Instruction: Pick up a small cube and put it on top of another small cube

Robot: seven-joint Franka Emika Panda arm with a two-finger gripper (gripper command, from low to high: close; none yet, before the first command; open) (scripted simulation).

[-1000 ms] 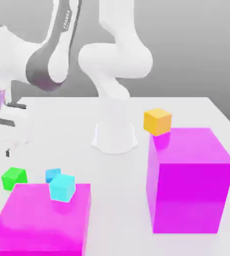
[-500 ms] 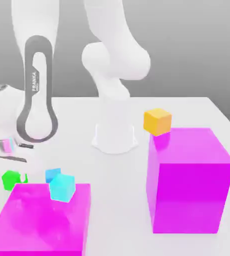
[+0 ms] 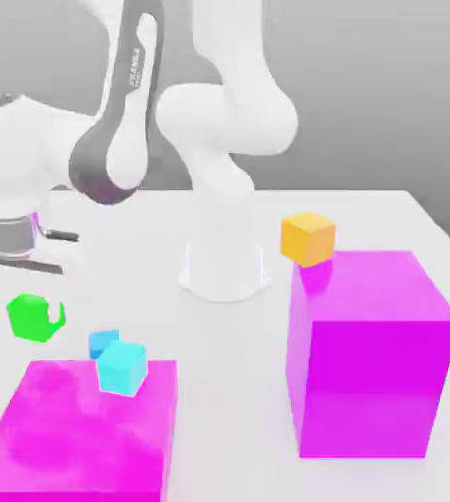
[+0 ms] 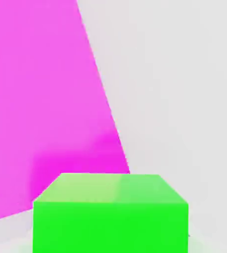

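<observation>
White table (image 3: 366, 211) — "FRANKA" lettering on arm (image 3: 135, 59)

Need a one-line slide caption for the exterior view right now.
Panda gripper shut on the small bright green cube, lifted above the white table; small orange-yellow cube waits on the tall magenta block.

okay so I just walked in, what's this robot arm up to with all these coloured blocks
The arm's gripper is shut on the small green cube and holds it just above the white table, at the exterior view's left. The orange-yellow cube sits on the tall magenta block at the right. A cyan cube rests on the low magenta block, with a smaller blue cube just behind it.
</observation>
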